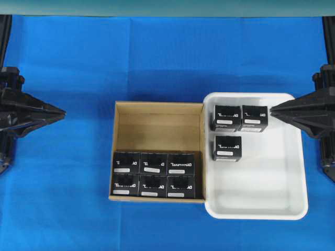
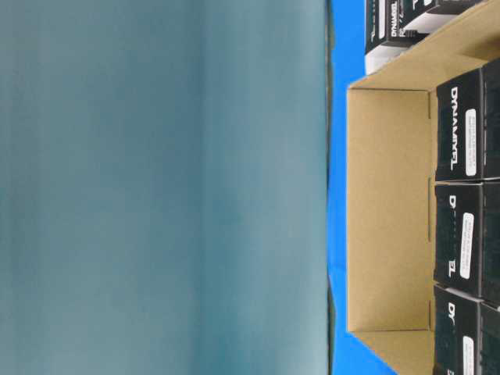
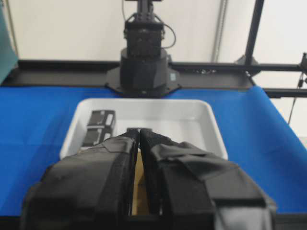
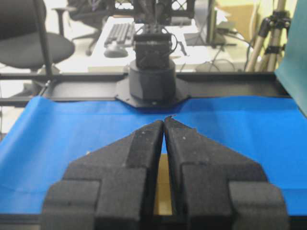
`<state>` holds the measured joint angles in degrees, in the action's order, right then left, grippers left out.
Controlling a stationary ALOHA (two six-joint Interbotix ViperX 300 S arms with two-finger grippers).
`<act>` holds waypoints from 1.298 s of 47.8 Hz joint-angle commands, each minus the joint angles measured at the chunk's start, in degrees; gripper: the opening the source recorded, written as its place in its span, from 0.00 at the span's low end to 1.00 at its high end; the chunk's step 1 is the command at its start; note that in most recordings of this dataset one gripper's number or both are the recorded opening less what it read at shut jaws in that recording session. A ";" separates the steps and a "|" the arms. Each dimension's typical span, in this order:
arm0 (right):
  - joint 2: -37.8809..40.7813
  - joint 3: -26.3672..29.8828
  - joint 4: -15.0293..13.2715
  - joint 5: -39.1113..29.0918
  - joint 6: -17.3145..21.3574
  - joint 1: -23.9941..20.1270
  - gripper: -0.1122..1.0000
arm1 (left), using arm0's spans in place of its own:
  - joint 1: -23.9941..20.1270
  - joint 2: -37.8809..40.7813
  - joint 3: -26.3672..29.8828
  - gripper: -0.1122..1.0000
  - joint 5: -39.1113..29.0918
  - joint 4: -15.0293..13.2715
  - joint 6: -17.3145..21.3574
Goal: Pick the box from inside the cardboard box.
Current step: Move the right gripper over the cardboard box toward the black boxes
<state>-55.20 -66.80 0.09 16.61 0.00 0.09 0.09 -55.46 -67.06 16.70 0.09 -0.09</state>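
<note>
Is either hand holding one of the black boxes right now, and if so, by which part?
Nothing is held. The left hand and right hand are both shut and empty, parked at the table's sides, clear of the cardboard box, the right one high over the white tray.

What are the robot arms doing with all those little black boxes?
Right now, nothing is being held. The left end effector and the right end effector are both shut and parked at the sides of the blue table. Six small black boxes sit in two rows inside the cardboard box. Three more already sit in the white tray beside it. The job seems to be moving boxes out of the carton.
</note>
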 commanded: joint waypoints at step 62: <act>58.45 55.28 7.12 -77.70 10.55 -2.55 0.12 | -0.88 1.41 7.29 0.07 -17.75 0.88 -0.35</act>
<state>1.23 -13.36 7.29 -59.50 10.63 -2.37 -0.79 -54.23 -61.35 -1.14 0.88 -0.44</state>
